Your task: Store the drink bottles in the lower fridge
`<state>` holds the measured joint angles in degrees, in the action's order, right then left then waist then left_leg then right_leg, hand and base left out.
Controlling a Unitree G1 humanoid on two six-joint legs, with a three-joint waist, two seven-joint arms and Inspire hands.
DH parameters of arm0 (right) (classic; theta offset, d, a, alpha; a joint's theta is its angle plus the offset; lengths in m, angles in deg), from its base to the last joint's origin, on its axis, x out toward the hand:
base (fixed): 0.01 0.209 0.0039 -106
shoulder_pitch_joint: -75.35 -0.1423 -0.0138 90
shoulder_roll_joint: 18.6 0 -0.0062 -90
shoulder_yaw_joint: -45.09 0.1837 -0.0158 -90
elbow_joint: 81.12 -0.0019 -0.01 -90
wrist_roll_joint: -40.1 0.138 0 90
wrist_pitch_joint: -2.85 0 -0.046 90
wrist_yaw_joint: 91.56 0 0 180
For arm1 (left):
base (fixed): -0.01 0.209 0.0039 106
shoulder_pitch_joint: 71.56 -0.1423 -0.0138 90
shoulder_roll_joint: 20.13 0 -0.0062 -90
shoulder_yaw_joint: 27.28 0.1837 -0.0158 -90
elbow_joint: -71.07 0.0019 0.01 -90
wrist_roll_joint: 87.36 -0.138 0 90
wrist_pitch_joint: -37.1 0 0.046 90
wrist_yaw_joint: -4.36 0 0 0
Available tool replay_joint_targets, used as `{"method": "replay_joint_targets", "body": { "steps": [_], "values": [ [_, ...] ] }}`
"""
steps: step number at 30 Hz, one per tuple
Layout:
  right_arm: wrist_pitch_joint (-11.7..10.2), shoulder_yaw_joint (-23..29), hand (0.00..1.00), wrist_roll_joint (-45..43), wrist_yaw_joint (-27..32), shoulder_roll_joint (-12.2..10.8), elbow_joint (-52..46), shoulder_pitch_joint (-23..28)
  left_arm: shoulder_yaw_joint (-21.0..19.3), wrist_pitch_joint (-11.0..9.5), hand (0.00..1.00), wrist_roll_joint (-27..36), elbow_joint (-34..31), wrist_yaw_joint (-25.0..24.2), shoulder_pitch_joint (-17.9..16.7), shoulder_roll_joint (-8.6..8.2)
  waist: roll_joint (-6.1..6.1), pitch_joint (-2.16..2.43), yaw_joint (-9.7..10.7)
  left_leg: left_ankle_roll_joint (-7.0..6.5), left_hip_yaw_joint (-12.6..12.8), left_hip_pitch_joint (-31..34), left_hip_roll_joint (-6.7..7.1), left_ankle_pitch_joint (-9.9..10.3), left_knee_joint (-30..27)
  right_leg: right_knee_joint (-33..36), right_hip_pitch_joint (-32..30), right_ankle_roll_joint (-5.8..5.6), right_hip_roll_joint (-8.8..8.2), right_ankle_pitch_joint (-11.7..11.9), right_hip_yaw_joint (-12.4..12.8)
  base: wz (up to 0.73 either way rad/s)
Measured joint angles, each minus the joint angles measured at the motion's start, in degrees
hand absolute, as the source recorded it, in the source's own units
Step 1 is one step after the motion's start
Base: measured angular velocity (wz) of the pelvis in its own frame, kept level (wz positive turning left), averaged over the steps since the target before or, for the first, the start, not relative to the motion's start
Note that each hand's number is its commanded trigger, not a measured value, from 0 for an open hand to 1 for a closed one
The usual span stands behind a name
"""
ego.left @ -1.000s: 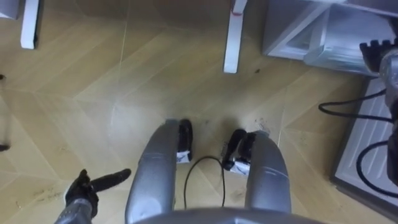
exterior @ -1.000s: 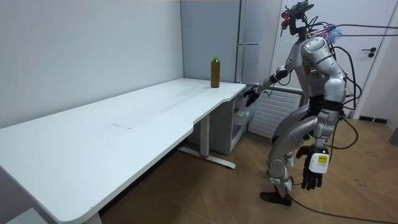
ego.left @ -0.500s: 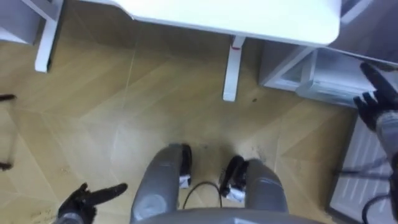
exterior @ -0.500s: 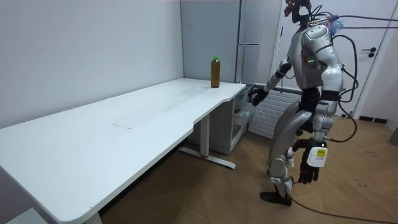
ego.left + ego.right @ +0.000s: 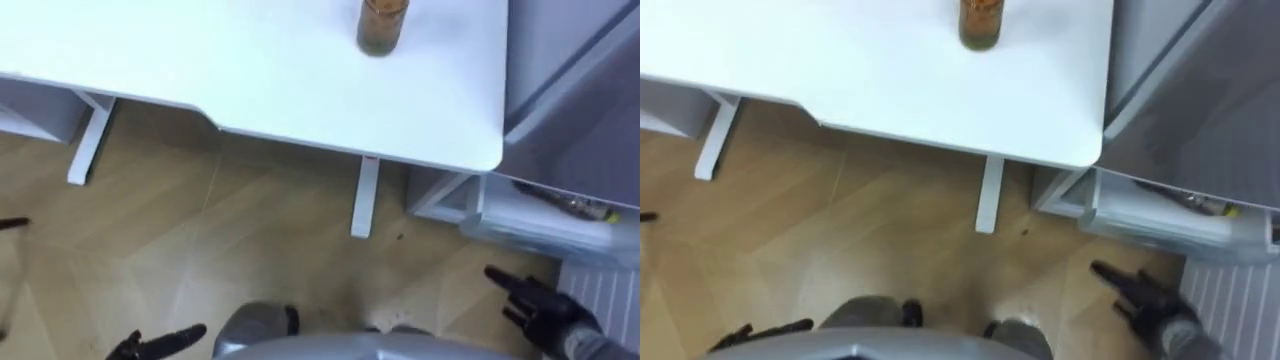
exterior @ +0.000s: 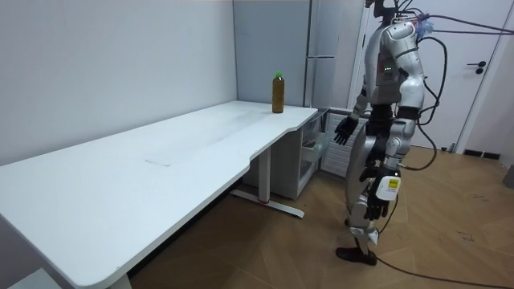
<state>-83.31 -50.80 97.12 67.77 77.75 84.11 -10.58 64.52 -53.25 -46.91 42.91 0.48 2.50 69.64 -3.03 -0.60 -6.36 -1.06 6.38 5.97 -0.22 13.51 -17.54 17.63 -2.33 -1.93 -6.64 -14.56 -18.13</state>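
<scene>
Facing the counter [image 5: 250, 70], left robot hand [image 5: 150, 345] and right robot hand [image 5: 545, 305] both spread, empty; I'd next reach for the bottle [image 5: 383, 25].

Head eye views look steeply down at a corner of the flat white counter [image 5: 250, 90]; the distant room view faces the same counter lengthwise

White table [image 6: 161, 152]: long top, curved cut-in along its front edge, white legs standing on the wood floor [image 6: 265, 249]. On the table: brown bottle [image 6: 278, 92] with green cap, upright, near the table's far end at the room view's right, set back from the front edge.
</scene>
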Motion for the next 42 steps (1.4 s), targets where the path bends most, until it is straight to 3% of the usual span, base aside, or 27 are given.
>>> {"method": "replay_joint_targets", "body": {
  "steps": [2,7,14,23,27,29,34,39,42],
  "values": [
    [0.1,0.6,0.00,-2.1,-0.1,-2.5,-0.8,1.7,-1.9,0.0,0.00,-0.4,0.0,1.1,-0.1,-1.31,-0.60,0.19,0.6,0.02,0.0,-3.0,0.01,0.0,1.0,-1.7,3.0,-0.11,0.22,0.1,-0.6,0.03],
    [1.1,1.0,0.00,-5.2,-0.1,-5.7,-2.5,3.1,-2.8,0.0,0.00,-0.6,0.0,2.1,0.3,-3.08,-0.38,-0.04,2.1,0.12,-0.1,-6.8,-0.03,0.0,2.9,-4.3,7.5,-0.57,0.77,0.7,-0.7,0.03],
    [1.1,1.2,0.00,-23.6,3.4,-9.0,-3.9,3.9,-3.9,0.9,0.00,-4.0,0.1,4.0,1.7,-4.53,0.23,0.07,3.1,0.11,1.0,-9.1,-0.04,0.0,4.9,-5.1,8.6,-0.89,0.93,1.5,1.0,-0.12],
    [0.4,3.9,0.00,-24.3,8.9,-10.8,-2.7,5.0,-4.3,1.8,0.00,-4.8,0.6,6.2,2.0,-6.26,1.13,0.00,4.4,0.07,1.8,-10.6,-0.08,0.1,5.4,-6.4,9.7,-0.92,1.68,2.5,2.5,-0.09],
    [-0.3,5.0,0.00,-24.9,10.3,-11.0,-2.6,5.0,-9.5,2.3,0.00,-3.7,-1.8,8.8,2.3,-6.68,1.72,-0.03,4.5,0.13,2.2,-11.3,-0.23,0.1,5.7,-7.0,10.2,-0.71,1.87,2.6,2.9,-0.07],
    [-0.5,6.7,0.00,-27.0,10.8,-11.1,-2.2,5.0,-14.4,2.2,0.00,-2.1,-5.9,12.4,2.1,-7.72,2.18,0.19,4.5,0.13,2.3,-11.7,-0.17,0.1,5.7,-7.0,10.6,-0.72,1.81,2.6,3.1,0.00],
    [-1.0,8.4,0.00,-32.0,11.9,-11.2,-2.6,4.7,-20.2,-0.6,0.00,-2.7,-15.3,21.3,2.4,-8.26,2.09,0.14,4.1,0.13,2.8,-12.5,-0.21,0.1,6.4,-6.9,10.6,-0.73,1.95,2.6,4.0,-0.06],
    [-3.0,9.6,0.00,-35.5,12.5,-11.3,-3.9,6.5,-23.6,-2.9,0.00,-12.9,-25.9,31.1,1.5,-8.61,2.02,0.39,2.8,0.14,2.8,-13.8,-0.16,0.1,6.8,-7.1,11.4,-0.73,2.11,2.6,4.6,-0.09],
    [-3.9,9.6,0.00,-36.7,12.5,-11.5,-4.0,6.6,-23.9,-6.0,0.00,-18.9,-33.4,37.4,1.3,-8.88,1.83,0.41,2.7,0.13,2.4,-13.4,-0.08,0.1,6.8,-7.1,11.3,-0.74,2.08,2.6,4.0,0.06]
  ]
}}
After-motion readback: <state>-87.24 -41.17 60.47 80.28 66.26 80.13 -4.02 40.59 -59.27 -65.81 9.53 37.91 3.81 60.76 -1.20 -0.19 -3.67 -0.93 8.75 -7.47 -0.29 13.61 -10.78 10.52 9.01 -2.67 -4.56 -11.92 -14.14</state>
